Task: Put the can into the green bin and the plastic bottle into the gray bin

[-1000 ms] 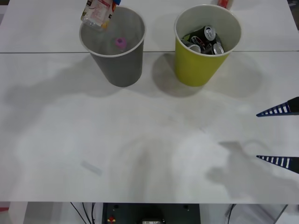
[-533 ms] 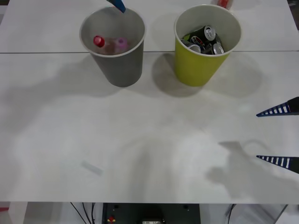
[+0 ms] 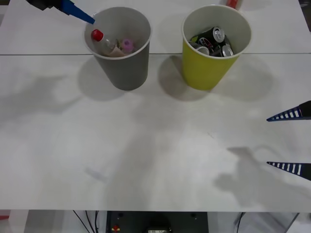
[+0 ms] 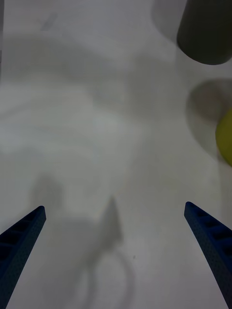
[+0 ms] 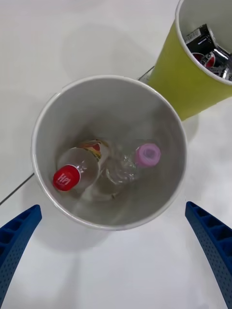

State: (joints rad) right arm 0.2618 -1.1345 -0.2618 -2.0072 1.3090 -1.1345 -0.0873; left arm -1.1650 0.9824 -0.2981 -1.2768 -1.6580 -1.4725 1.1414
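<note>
The plastic bottle [image 5: 77, 171] lies inside the gray bin [image 3: 122, 68], leaning against the inner wall with its red cap up, and next to it in the same bin sits a clear item with a pink cap [image 5: 147, 154]. The left gripper [image 5: 116, 251] hangs above the gray bin with nothing between its blue fingers, which stand wide apart at the two corners of the left wrist view; in the front view one blue finger [image 3: 77, 12] shows just beyond the bin's far-left rim. The green bin [image 3: 209, 65] stands just beside the gray bin on the white table [image 3: 146, 145], the two apart and both upright, and it holds several dark cans [image 3: 214, 41] piled together. The right gripper [image 3: 290, 141] is well apart from both bins, well above the table at the right edge of the front view, its ribbed blue fingers spread wide and empty, with its shadow falling on the tabletop below
</note>
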